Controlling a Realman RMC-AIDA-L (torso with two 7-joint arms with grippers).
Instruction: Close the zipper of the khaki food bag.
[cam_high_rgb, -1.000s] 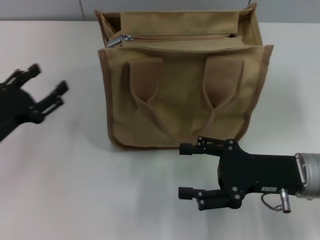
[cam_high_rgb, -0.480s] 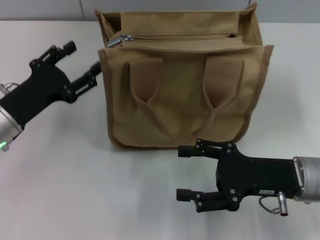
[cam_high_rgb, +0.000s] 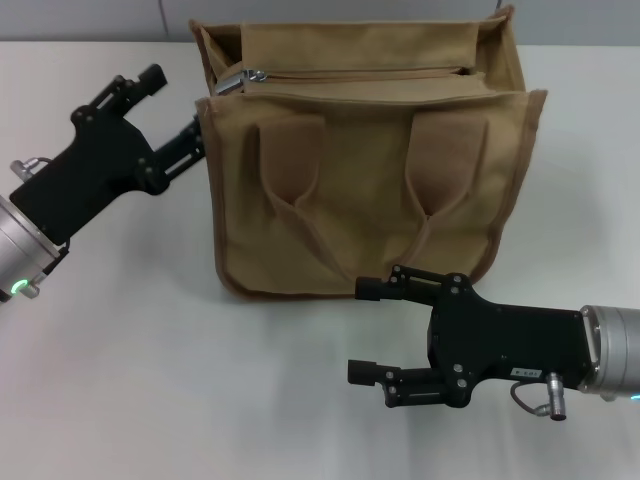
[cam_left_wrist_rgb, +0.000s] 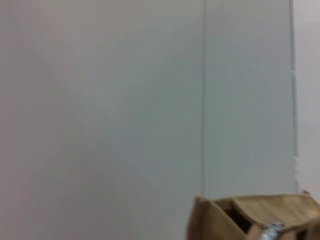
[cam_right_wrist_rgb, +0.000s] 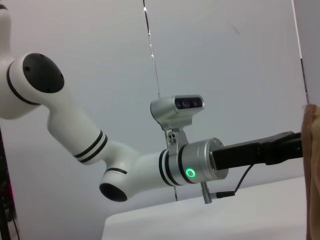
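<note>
The khaki food bag stands upright at the back middle of the white table, its two brown handles lying against its front. The zipper runs across its top, with the silver pull tab at the left end. My left gripper is open just left of the bag's top left corner, near the pull tab but apart from it. My right gripper is open and empty in front of the bag's lower right. The left wrist view shows the bag's corner and the pull tab.
The white table extends in front and to both sides of the bag. A grey wall stands behind. The right wrist view shows my left arm reaching toward the bag's edge.
My left arm has swung in from the far left, up to the bag's top left corner. My right gripper has drifted slightly forward and left, still open.
</note>
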